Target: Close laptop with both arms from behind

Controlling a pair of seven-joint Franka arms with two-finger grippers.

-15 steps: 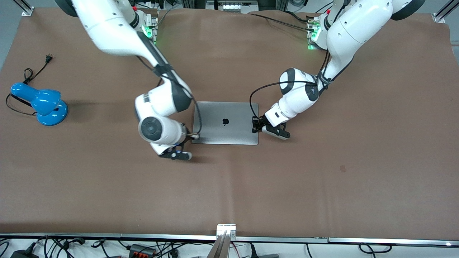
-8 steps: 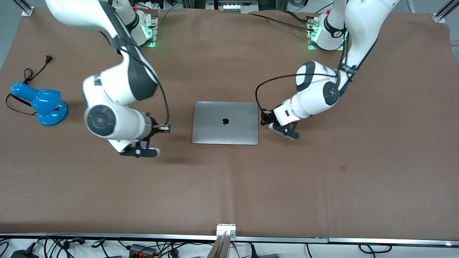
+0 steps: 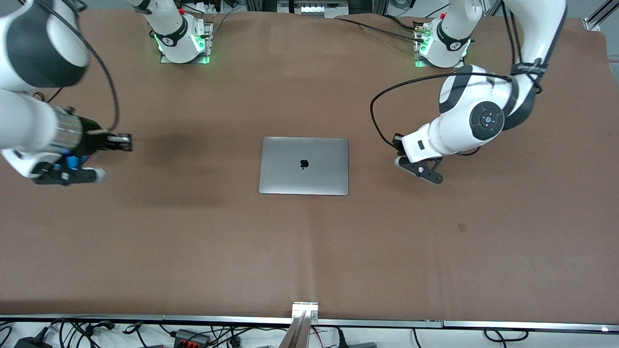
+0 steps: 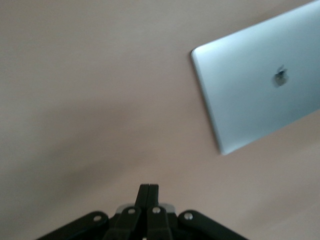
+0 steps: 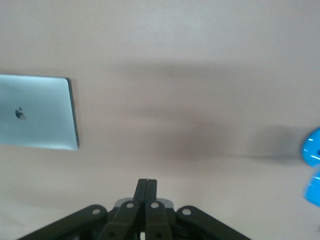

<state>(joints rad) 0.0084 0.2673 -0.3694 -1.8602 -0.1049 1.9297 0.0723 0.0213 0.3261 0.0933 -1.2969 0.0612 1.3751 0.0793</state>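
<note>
Laptop (image 3: 303, 166) lid down, flat mid-table. Left gripper (image 4: 148, 192) over bare mat toward left arm's end, fingers pressed together, holding nothing. Right gripper (image 5: 147, 187) over mat toward right arm's end, fingers together, empty.

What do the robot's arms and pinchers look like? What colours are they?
Both arms are made of smooth, rounded white shells with black bands at the joints. The left arm has a round dark cap with a small blue dot, and a black cable loops beside it. The right arm has a silver wrist ring and a black cable too. The left gripper and right gripper are black, with thin fingers and silver screws.
</note>
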